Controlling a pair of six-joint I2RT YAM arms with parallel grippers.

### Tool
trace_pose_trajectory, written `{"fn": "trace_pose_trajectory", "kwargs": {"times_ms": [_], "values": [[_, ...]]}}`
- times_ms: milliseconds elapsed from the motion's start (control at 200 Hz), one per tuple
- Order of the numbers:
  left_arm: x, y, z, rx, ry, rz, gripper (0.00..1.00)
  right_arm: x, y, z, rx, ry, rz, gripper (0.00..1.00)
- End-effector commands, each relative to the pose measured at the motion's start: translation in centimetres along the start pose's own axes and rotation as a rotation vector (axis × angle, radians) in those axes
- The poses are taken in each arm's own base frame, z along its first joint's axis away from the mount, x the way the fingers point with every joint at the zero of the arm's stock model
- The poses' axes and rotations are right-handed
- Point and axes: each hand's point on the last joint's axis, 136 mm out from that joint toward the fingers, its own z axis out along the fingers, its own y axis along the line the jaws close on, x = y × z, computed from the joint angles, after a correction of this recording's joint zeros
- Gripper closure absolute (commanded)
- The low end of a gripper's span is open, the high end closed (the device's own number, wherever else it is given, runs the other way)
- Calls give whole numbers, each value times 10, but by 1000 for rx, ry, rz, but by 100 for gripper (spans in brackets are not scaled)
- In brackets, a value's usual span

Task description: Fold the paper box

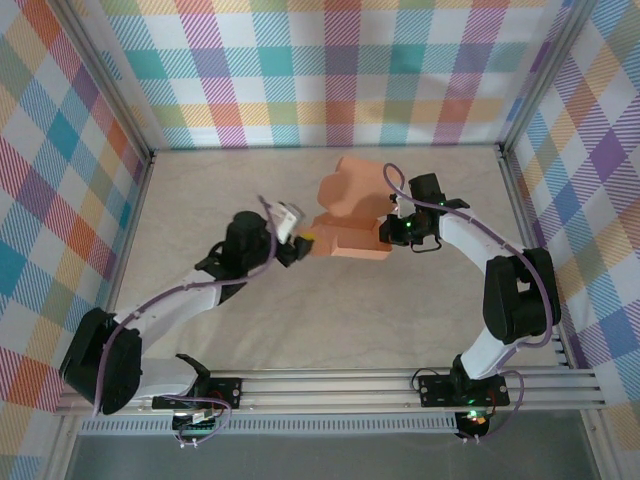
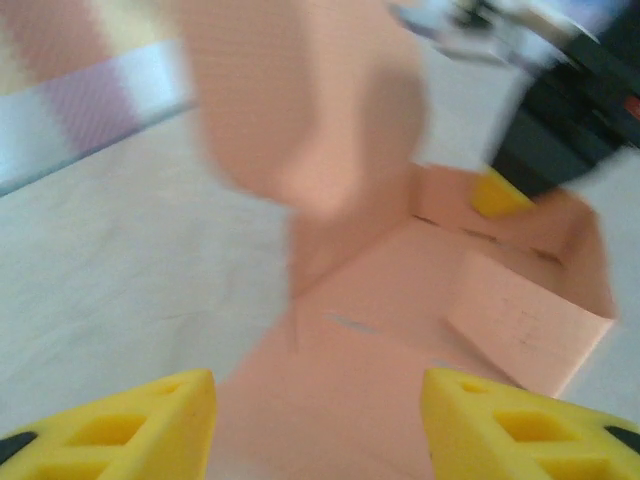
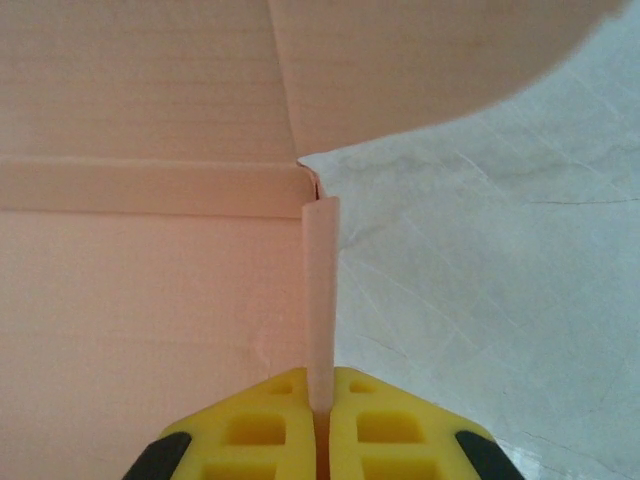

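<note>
Top view: checked pastel fabric walls (image 1: 330,70) around a pale cloth-covered table (image 1: 300,320), silver aluminium rail (image 1: 330,385) along the 6 o'clock edge

Left gripper (image 1: 305,240) reaches in from 8 o'clock and sits at the 9 o'clock edge of the salmon-orange thin cardboard paper box (image 1: 350,220). In the left wrist view its yellow fingers (image 2: 150,425) are spread apart, left gripper (image 2: 315,430) clamping nothing. The near panel of the box (image 2: 400,320) runs into the gap between them; contact can't be told

Box is just toward 1 o'clock of table centre, part-folded into a shallow open tray. A big rounded flap stands up at its 12 o'clock side, blurred close to the left wrist camera and hiding part of the table behind. Inside the tray: its own floor panel and one folded-in flap

Right gripper (image 1: 392,232) is at the box's 3 o'clock end. Right wrist view: right gripper (image 3: 320,425) fingers pressed together on a thin upright wall of the box (image 3: 150,300), table on the right
</note>
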Motion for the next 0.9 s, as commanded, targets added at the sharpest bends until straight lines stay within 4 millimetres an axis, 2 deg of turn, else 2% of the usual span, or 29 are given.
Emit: {"fn": "trace_pose_trajectory", "kwargs": {"times_ms": [0,40,110,330,470,560,710,895], "values": [[-17,39,-14,-117,-72,-254,54,-4,8,-10,-13,-21,-14,100],[-18,45,-15,-132,-61,-299,62,-4,9,-11,-18,-21,-15,100],[-19,44,-10,-116,-27,-340,67,-5,9,-10,-22,-22,-14,100],[-6,52,20,-80,122,-394,68,-3,15,-10,-56,-12,-26,100],[2,44,36,46,211,-377,68,-1,15,-11,-56,-4,-43,100],[0,29,35,146,256,-346,69,1,12,-9,-47,3,-45,100],[-3,18,28,208,287,-324,72,2,10,-5,-48,15,-40,100],[4,16,39,232,343,-352,73,-4,16,-2,-68,13,-41,100]]}}
